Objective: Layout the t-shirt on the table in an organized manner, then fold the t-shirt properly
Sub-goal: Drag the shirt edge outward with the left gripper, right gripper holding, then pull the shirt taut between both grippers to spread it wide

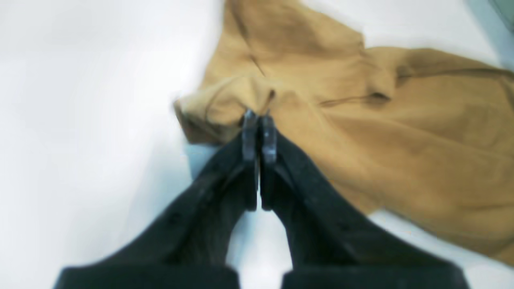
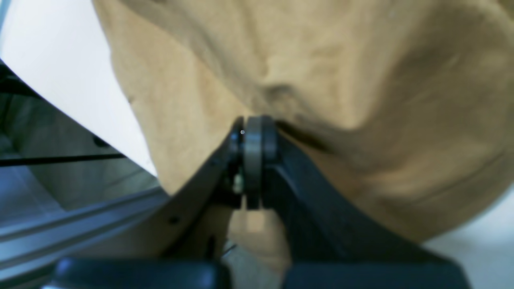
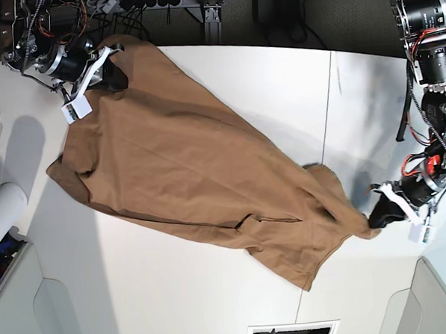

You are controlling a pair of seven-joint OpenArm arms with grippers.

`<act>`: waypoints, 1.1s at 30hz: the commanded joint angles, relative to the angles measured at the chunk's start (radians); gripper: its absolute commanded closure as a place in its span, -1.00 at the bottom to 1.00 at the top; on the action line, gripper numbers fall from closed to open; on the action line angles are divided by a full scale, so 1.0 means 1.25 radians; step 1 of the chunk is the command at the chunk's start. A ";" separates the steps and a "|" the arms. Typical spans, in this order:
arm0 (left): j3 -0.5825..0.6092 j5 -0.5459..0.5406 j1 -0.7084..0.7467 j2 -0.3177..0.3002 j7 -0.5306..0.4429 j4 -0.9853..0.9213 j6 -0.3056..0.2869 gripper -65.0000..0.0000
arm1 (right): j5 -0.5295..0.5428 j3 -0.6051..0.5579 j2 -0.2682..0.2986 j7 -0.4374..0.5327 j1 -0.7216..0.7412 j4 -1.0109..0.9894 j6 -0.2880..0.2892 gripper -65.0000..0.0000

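1. The white counter is big and flat, with a thin dark line running across it. Grey bins sit at its near corners, and wires and dark gear lie past its far edge.
2. The t-shirt lies on the counter, pulled long between the two arms. It runs slantwise from the far corner on the base view's left to the near side on its right. It is brown and has many folds and bumps. It is not flat yet.
3. The left pincer is pressed together on a bunched bit of the t-shirt's edge. The cloth puffs up just past its tips.
4. The right pincer is also squeezed tight on the t-shirt, at the far corner near the counter's edge. Cloth hangs in front of it and under it.
5. I think the step now is the laying out: both arms hold the cloth and stretch it.
6. To do it well, both arms should pull gently away from each other, so the wrinkles go out.
7. They should keep the cloth low, close to the counter, so it does not flop over itself.
8. The far end sits near the counter's edge. It may slide off, so it is best to bring the t-shirt toward the middle.
9. The pincers should let go only when the cloth rests flat.
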 commanded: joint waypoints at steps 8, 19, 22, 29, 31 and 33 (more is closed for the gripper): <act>-0.051 0.007 0.004 -0.023 0.027 0.120 0.026 1.00 | 0.013 0.008 -0.026 0.043 0.074 0.011 0.002 1.00; -0.045 0.159 0.020 -0.091 -0.009 0.012 0.073 1.00 | -0.121 0.008 -0.096 0.063 0.211 0.010 -0.020 1.00; -0.045 0.160 0.029 -0.121 -0.009 -0.034 0.109 1.00 | -0.156 0.008 -0.096 0.077 0.227 0.007 -0.042 1.00; -0.045 0.111 0.061 -0.132 0.028 -0.046 0.140 0.49 | -0.201 0.008 -0.112 0.103 0.253 0.005 -0.067 1.00; -0.045 0.086 0.071 -0.132 0.028 -0.046 0.148 0.14 | -0.209 0.007 -0.116 0.113 0.253 -0.001 -0.067 1.00; -0.045 0.051 0.074 -0.132 0.031 -0.046 0.149 0.06 | -0.214 0.008 -0.118 0.121 0.262 -0.021 -0.067 1.00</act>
